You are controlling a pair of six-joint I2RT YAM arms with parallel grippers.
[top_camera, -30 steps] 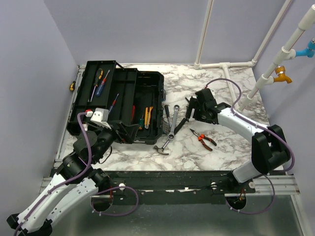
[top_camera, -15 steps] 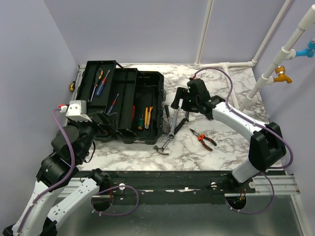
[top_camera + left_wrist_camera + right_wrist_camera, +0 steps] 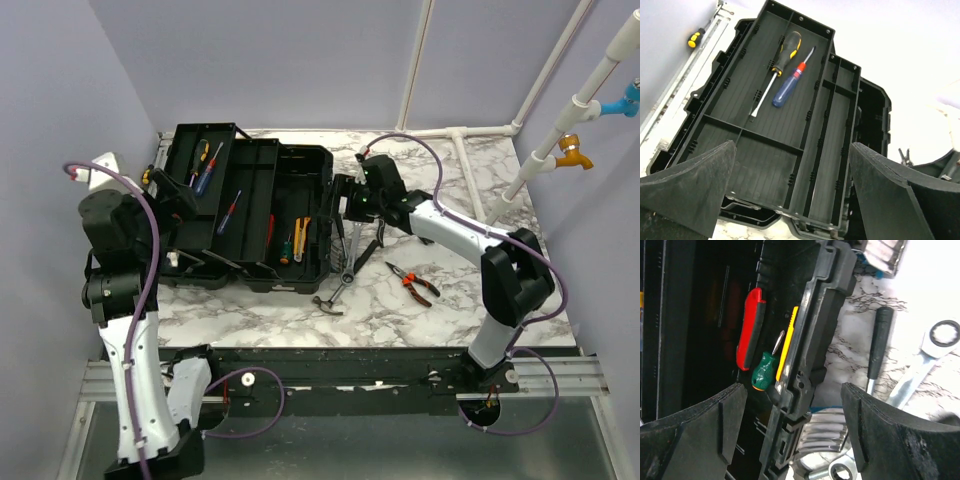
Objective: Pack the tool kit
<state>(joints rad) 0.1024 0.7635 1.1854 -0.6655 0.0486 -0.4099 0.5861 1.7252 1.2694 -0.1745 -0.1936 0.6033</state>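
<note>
The black toolbox stands open at the back left of the table, its trays folded out to the left. A yellow-black screwdriver and a blue-red screwdriver lie in the outer tray. My left gripper is open and empty, raised over the trays. My right gripper is open and empty, its fingers either side of the toolbox's right wall. Inside that wall lie a red-handled tool, a green-handled screwdriver and a yellow knife.
Loose on the marble right of the box are wrenches, a black-handled tool, a hammer and orange-handled pliers. A yellow-handled screwdriver lies on the rail left of the box. White pipes stand at the back right.
My left arm has swung up and back to the left, away from the box's front. My right gripper has moved left from the loose tools to the box's right wall.
</note>
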